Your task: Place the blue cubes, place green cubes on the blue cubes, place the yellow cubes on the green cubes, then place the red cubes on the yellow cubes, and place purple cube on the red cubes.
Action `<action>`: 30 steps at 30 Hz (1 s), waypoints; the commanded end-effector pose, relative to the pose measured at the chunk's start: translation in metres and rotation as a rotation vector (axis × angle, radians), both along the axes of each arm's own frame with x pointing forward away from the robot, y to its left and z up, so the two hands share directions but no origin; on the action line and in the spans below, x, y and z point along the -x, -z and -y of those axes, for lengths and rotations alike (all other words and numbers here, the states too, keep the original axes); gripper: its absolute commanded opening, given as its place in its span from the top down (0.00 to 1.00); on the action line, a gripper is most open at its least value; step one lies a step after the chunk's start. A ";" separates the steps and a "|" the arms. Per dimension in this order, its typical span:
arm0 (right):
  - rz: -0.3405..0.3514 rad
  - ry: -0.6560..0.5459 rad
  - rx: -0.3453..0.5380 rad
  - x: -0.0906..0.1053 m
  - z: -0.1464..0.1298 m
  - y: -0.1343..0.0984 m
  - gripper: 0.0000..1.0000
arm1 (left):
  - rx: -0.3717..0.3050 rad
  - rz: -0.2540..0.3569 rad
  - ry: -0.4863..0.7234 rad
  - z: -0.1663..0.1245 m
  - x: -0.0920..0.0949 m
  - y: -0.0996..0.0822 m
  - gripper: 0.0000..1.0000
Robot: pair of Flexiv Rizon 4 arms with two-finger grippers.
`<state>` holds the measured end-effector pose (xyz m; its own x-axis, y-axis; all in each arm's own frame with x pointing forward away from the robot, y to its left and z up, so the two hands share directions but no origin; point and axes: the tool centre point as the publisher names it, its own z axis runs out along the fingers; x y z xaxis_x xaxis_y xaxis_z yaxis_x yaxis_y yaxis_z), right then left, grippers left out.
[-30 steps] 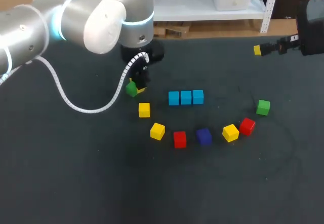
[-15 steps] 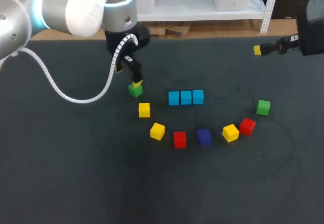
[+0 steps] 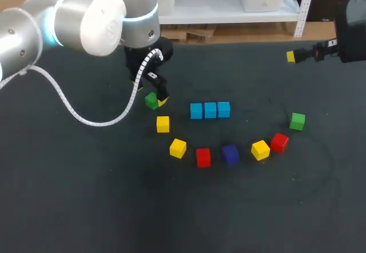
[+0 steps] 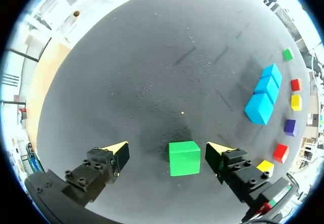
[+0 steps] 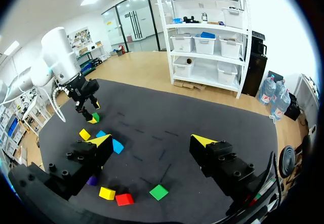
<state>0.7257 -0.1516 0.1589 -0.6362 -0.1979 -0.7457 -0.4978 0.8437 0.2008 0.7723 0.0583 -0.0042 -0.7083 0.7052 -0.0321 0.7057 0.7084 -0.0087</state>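
Left wrist view shows the left gripper (image 4: 168, 149) with fingers apart straddling the green cube (image 4: 184, 158), which sits toward the tabletop's far edge near the blue cubes (image 4: 263, 95); centre first, then close squarely.

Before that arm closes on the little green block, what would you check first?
1. The green cube lies between the fingers of the left gripper: ok.
2. That gripper is open, with neither finger touching the cube: ok.
3. The cube is centred in the gap: not ok, it sits nearer one finger.
4. The gripper is low enough to catch the cube's sides: cannot tell.
5. The blue cubes stand in a row with bare tops, ready to receive it: ok.
6. The right gripper is open, empty and well away from the cubes: ok.
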 end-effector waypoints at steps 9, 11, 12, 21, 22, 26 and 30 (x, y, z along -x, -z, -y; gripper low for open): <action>0.001 0.006 0.005 0.001 -0.001 -0.001 0.00 | -0.008 -0.019 -0.013 -0.008 0.002 -0.004 1.00; 0.001 0.006 0.005 0.001 -0.001 -0.001 0.00 | -0.014 -0.020 -0.004 -0.008 0.002 -0.006 1.00; 0.001 0.006 0.005 0.001 -0.001 -0.001 0.00 | -0.022 -0.019 0.010 -0.007 0.003 -0.009 1.00; 0.001 0.006 0.005 0.001 -0.001 -0.001 0.00 | -0.028 0.007 0.281 0.015 0.007 -0.042 1.00; 0.001 0.006 0.005 0.001 -0.001 -0.001 0.00 | -0.022 0.007 0.324 0.019 0.008 -0.046 1.00; 0.001 0.006 0.005 0.001 -0.001 -0.001 0.00 | -0.004 0.002 0.507 0.044 0.018 -0.058 1.00; 0.001 0.006 0.005 0.001 -0.001 -0.001 0.00 | -0.003 0.017 0.654 0.065 0.025 -0.067 1.00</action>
